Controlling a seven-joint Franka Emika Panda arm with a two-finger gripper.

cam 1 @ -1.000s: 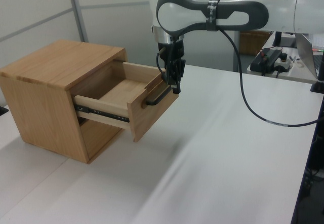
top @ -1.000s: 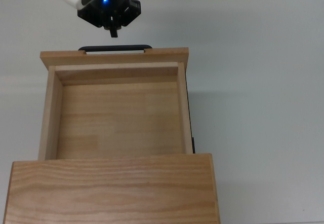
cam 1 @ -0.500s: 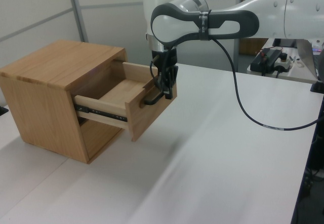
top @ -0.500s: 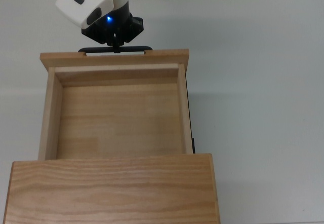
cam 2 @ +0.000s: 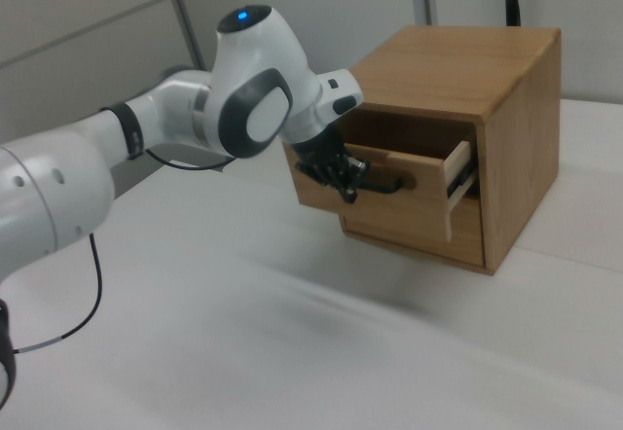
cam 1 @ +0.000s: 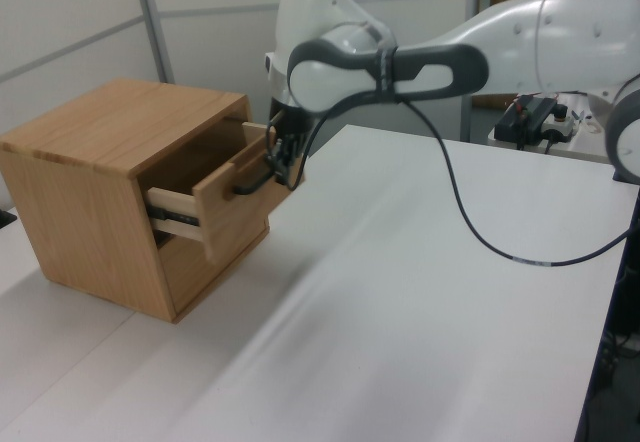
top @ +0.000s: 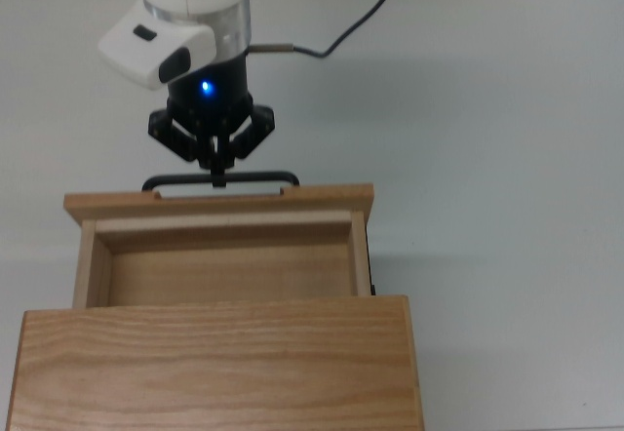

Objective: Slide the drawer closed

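Wooden drawer: light wooden square tray drawer (top: 224, 265) with a wider front panel, partly pulled out of the cabinet; in the top view only a short stretch of its floor shows in front of the cabinet top
Handle: thin black U-shaped bar handle (top: 220, 181) on the front panel, facing the arm
Cabinet: light grained wooden box cabinet (cam 1: 95, 177) on the white table (top: 487, 158), at the left view's left
Slide rail: dark metal rail (cam 1: 172, 212) visible along the drawer's side in the left view
Gripper: black two-finger gripper (top: 218, 176) on the white Franka arm (cam 1: 480, 52), fingertips pinched together with no gap seen, pressed against the middle of the handle
Light: blue lamp (top: 206, 87) glowing on the wrist
Writing: no brand, label or lettering can be read anywhere
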